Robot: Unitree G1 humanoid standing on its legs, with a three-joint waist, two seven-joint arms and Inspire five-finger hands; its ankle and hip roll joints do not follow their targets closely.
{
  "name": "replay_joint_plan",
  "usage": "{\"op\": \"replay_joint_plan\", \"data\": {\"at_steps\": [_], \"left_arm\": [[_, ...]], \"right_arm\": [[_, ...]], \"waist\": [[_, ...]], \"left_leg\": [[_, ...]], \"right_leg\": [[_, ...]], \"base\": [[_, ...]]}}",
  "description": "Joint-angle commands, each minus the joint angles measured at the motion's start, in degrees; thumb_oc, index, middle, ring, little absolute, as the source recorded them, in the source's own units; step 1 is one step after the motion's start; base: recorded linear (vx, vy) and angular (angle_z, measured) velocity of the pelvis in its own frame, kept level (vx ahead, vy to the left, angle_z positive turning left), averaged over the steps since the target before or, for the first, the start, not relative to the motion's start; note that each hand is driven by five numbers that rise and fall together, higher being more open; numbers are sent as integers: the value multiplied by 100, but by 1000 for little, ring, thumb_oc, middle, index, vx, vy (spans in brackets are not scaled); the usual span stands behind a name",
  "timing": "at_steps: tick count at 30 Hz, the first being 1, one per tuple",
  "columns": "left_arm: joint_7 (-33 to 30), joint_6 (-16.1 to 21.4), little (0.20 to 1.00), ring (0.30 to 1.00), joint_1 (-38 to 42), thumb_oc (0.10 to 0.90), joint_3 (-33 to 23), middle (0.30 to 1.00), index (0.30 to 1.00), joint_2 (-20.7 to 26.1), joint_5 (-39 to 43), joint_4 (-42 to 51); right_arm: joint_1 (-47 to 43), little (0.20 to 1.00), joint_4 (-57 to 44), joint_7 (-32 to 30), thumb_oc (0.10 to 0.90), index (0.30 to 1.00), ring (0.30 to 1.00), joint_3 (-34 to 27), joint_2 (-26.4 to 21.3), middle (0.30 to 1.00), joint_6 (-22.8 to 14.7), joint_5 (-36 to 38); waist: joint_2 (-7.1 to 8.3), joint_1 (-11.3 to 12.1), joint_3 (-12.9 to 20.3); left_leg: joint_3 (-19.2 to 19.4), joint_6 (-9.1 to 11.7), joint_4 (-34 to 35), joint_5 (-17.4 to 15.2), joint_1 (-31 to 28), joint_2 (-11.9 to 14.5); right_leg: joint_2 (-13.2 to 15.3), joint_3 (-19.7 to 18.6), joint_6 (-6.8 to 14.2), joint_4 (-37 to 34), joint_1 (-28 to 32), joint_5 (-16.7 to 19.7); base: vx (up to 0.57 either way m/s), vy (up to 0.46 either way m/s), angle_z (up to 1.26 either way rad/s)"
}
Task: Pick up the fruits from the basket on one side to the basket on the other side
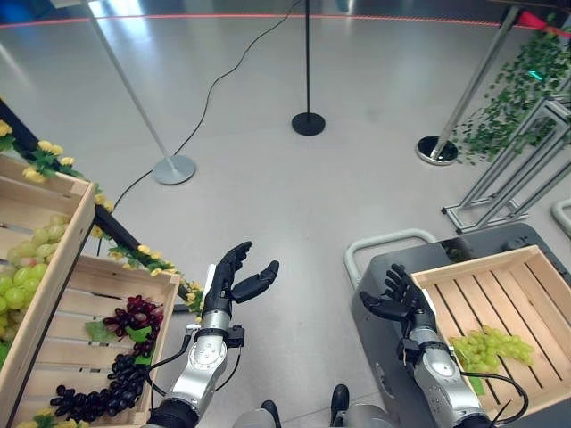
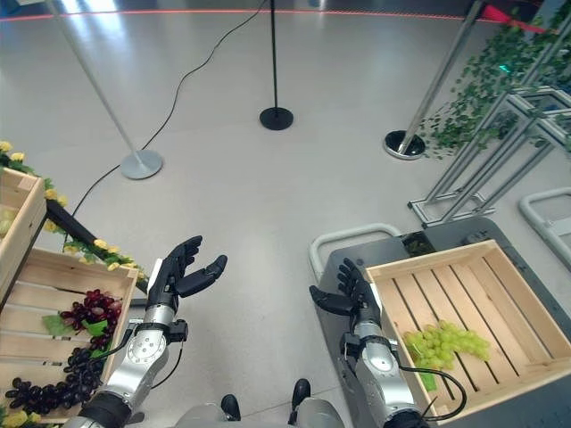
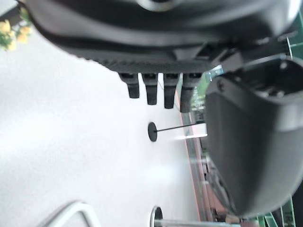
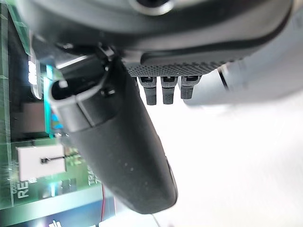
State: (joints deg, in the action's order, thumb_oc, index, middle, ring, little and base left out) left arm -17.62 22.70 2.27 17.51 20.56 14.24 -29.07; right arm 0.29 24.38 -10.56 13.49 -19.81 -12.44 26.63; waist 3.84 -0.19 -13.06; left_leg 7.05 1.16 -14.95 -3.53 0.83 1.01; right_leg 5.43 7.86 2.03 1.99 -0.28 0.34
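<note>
Left hand [image 1: 234, 283] raised above the floor [image 1: 268, 178] just beside the left crate [image 1: 85, 294], fingers straight and spread, holding nothing; dark purple grapes [image 1: 134, 323] low and to its left inside that crate, apart from it. Right hand [image 1: 396, 299] up at the far left corner of the right crate [image 1: 526, 267], fingers loosely open, empty; green grapes [image 1: 489, 349] on the slats just to its right, not touched. More green grapes [image 1: 22, 267] in the far-left crate [image 1: 36, 192]
</note>
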Motion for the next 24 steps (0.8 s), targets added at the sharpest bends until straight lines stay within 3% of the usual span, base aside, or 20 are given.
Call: {"op": "replay_joint_plan", "data": {"at_steps": [1, 3, 5, 8, 10, 15, 19, 24], "left_arm": [[-214, 779, 900, 900, 149, 800, -313, 900, 900, 155, -8, 580], [-158, 695, 900, 900, 217, 800, -339, 900, 900, 225, 55, 679], [-28, 601, 900, 900, 325, 800, -325, 900, 900, 282, 157, 657], [-70, 556, 900, 900, 366, 800, -340, 900, 900, 408, 259, 647], [-112, 499, 900, 900, 327, 800, -439, 900, 900, 488, 295, 722], [147, 423, 900, 900, 351, 800, -531, 900, 900, 613, 410, 831], [365, 316, 900, 900, 450, 800, -504, 900, 900, 686, 466, 1034], [518, 244, 900, 900, 535, 800, -457, 900, 900, 765, 582, 1287]], "right_arm": [[-591, 900, -396, -325, 800, 900, 900, -250, -381, 900, -687, -450], [-784, 900, -226, -588, 800, 900, 900, -252, -542, 900, -650, -585], [-791, 900, -125, -831, 800, 900, 900, -387, -689, 900, -477, -746], [-643, 900, -67, -897, 800, 900, 900, -693, -881, 900, -470, -1019], [-661, 900, -76, -950, 800, 900, 900, -765, -928, 900, -466, -1136], [-765, 900, 160, -1350, 800, 900, 900, -1007, -1274, 900, -414, -1622], [-979, 900, 90, -1804, 800, 900, 900, -1087, -1749, 900, 134, -2367], [-1322, 900, 243, -1862, 800, 900, 900, -956, -2332, 900, 692, -3234]], "waist": [[-86, 148, 63], [-107, 257, 27], [-153, 174, 110], [-160, 79, 225], [-148, 120, 182], [-111, 182, 177], [-81, 192, 59], [-62, 244, -107]], "left_leg": [[-935, -22, 780, 455, 186, -398], [-1167, -107, 992, 489, 162, -532], [-975, -184, 1313, 481, -55, -489], [-761, -252, 1589, 490, -258, -423], [-613, -296, 1561, 476, -256, -334], [-424, -214, 1744, 558, -202, -206], [-366, -211, 1599, 517, -43, -183], [-384, -190, 1579, 488, 19, -169]], "right_leg": [[-239, -420, 19, -91, 250, 412], [-282, -627, 35, -119, 274, 398], [-315, -597, 81, -121, 218, 378], [-283, -291, 188, 257, 19, 306], [-105, -80, 319, 793, -215, 382], [-81, 36, 265, 133, -63, 371], [-106, 24, 229, 15, -80, 385], [-97, 70, 246, -93, -77, 418]], "base": [[69, 158, -116], [38, 140, -139], [66, 157, -119], [53, 79, -65], [-43, -27, -54], [-20, -82, -23], [-25, -86, -8], [-22, -72, -4]]}}
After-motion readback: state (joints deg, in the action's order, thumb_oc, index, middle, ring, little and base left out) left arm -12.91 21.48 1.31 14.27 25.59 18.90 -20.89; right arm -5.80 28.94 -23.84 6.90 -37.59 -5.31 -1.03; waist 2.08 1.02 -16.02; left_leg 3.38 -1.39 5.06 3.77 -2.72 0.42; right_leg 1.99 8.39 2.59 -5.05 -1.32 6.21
